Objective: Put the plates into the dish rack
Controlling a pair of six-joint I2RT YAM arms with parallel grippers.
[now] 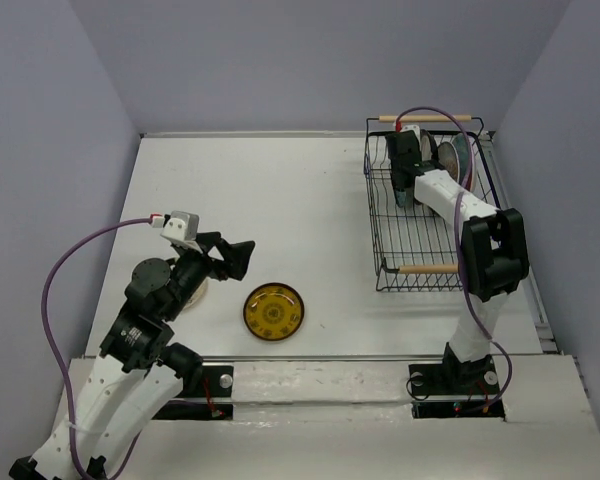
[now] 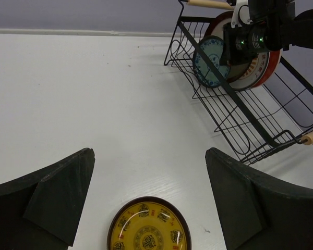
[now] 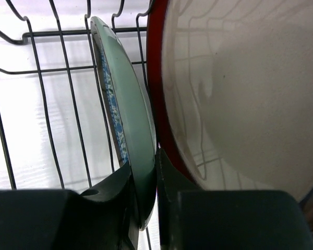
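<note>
1. The black wire dish rack (image 1: 380, 215) stands at the far right of the white table (image 1: 280, 190), with a wooden handle (image 1: 427, 268) at its near end. Grey walls close in the table on three sides.
2. Inside the rack, at its far end, a large red-rimmed cream plate (image 3: 240, 94) stands on edge, just beside the small teal-blue plate (image 3: 128, 120).
3. An amber-yellow plate (image 1: 273, 311) lies flat on the table near the left arm, well apart from the rack. Its dark motifs are too small to read.
4. The right pincer (image 3: 145, 179) reaches down into the rack and clamps the upper rim of the small teal-blue plate. One finger (image 3: 172, 182) is wedged between the two plates.
5. The left pincer (image 2: 148, 156) gapes wide above the amber-yellow plate and holds nothing.
</note>
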